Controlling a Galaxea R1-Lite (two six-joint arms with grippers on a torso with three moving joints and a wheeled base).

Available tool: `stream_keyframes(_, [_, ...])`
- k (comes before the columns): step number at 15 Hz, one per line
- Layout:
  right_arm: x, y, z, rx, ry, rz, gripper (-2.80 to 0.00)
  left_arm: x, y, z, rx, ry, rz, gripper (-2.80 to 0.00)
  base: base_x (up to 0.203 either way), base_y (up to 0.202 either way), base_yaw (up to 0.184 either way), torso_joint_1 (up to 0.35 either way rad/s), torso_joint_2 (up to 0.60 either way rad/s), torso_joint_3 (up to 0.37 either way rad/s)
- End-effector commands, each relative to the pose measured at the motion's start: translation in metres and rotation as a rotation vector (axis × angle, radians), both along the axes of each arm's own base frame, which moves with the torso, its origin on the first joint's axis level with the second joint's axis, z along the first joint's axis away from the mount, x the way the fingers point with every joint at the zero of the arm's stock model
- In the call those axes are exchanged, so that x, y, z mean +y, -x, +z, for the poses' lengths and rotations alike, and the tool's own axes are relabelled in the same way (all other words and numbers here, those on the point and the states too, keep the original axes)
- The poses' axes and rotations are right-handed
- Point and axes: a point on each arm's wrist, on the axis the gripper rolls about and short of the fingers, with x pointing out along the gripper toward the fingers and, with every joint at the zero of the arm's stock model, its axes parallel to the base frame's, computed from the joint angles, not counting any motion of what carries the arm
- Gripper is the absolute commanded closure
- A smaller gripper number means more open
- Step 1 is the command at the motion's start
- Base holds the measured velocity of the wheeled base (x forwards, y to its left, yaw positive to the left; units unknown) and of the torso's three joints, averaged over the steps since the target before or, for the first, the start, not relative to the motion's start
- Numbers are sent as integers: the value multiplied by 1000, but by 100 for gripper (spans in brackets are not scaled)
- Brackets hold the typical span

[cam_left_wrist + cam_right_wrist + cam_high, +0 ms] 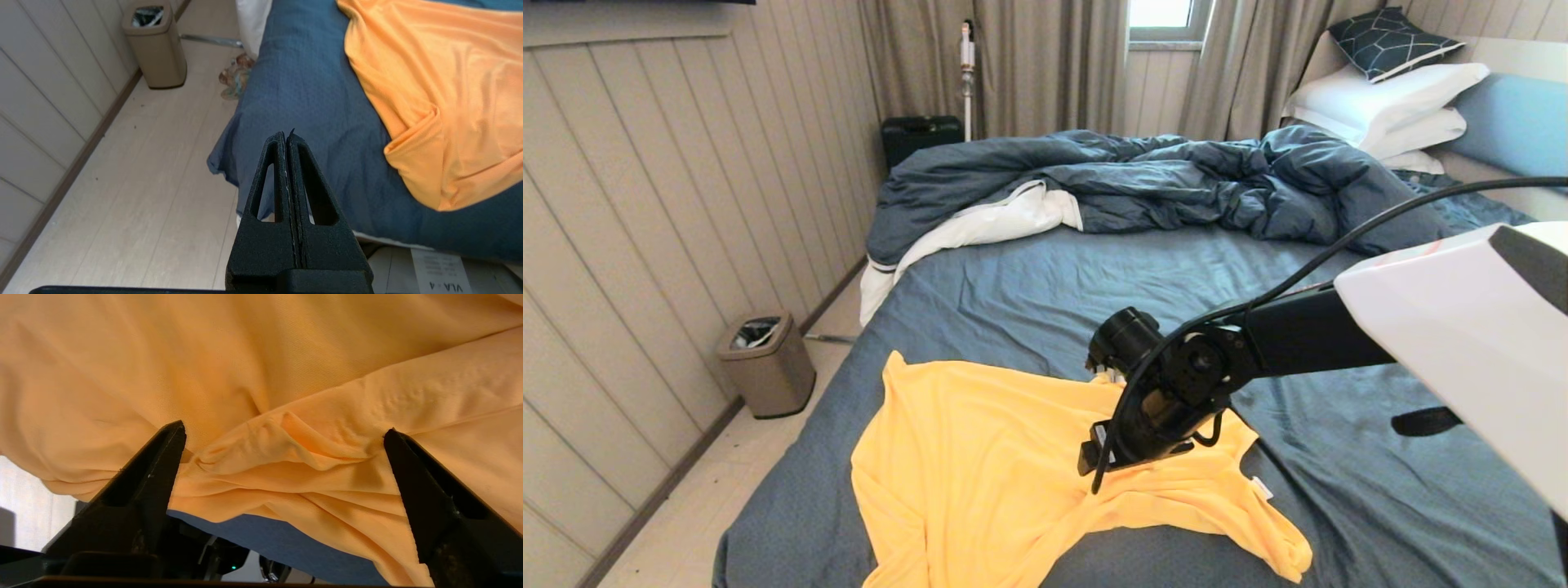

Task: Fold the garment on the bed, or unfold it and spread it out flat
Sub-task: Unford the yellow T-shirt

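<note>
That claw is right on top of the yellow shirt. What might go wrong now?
The right gripper is open over a bunched ridge of the garment; closing there could pinch several layers and add creases. Part of the shirt hangs over the bed edge, so a pull might drag it off. The left gripper is shut, off to the side.

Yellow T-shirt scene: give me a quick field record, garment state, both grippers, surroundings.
garment: yellow T-shirt, rumpled, partly spread at the near end of the bed
right gripper: open, fingers either side of a bunched fold, over the shirt's middle
left gripper: shut, empty, off the bed's near corner, above the floor
duvet: rumpled, at the far end, apart from the shirt
bin: on the floor beside the bed
</note>
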Motion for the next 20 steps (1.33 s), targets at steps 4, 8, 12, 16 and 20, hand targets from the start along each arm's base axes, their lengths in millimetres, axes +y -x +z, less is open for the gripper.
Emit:
stream_keyframes(4, [-1,2,-1,4,13,-4,0,0,1,-2,-3,1,1,0,0,0,0,0,0,0])
stream_keyframes(8, [3,5,-3,7,23,4,0,0,1,-2,-2,1,-1,0,0,0,0,0,0,0])
stream_keyframes(12, [-3,14,7,-5,19,2,0,0,1,-2,1,5,-11,0,0,0,0,0,0,0])
stream_keyframes(16, [-27,51,15,22,67,0,0,0,1,-2,1,5,-11,0,0,0,0,0,0,0])
stream_keyframes(20, [-55,110,14,81,113,30,0,0,1,-2,1,5,-11,0,0,0,0,0,0,0])
